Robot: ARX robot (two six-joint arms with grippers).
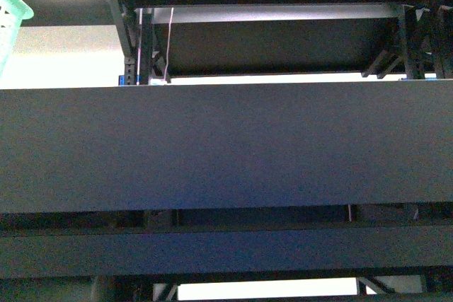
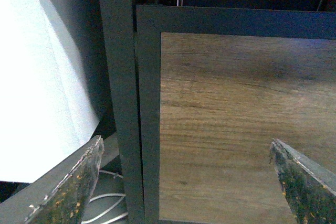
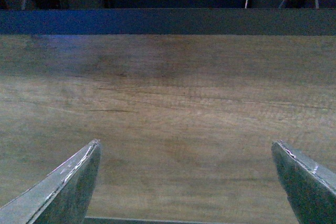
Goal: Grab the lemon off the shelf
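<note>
L gripper [image 2: 185, 142]: jaws spread wide, nothing betw. them, and we see no contact w/ anything. Its fingers [image 2: 73, 182] are dark tapering wedges w/ blunt tips, scuffed and flecked w/ yellowish specks.

R gripper [image 3: 186, 143]: same state, jaws wide apart, gap empty, gripping nothing. Its fingers [image 3: 63, 187] are smoother, grey, w/ pale worn edges.

Both wrist views look onto a tier of the shelf [image 1: 226, 146]. The tier's deck is a wood-look board [image 3: 168, 103], brown, matte, w/ fine horizontal grain and a few darker streaks. A flat dark metal frame [image 2: 149, 103] edges it. The L gripper sits at the tier's corner, where a dark upright [image 2: 118, 77] runs beside the frame. Past the upright are a bright white surface [image 2: 37, 77] and some thin white cables [image 2: 105, 203].

In the front view the shelf's front lip fills the middle as a broad, plain dark band, w/ another tier's underside above. A green lattice basket [image 1: 10, 12] shows at the top-left corner.

Lemon: we can't place it from these views.
</note>
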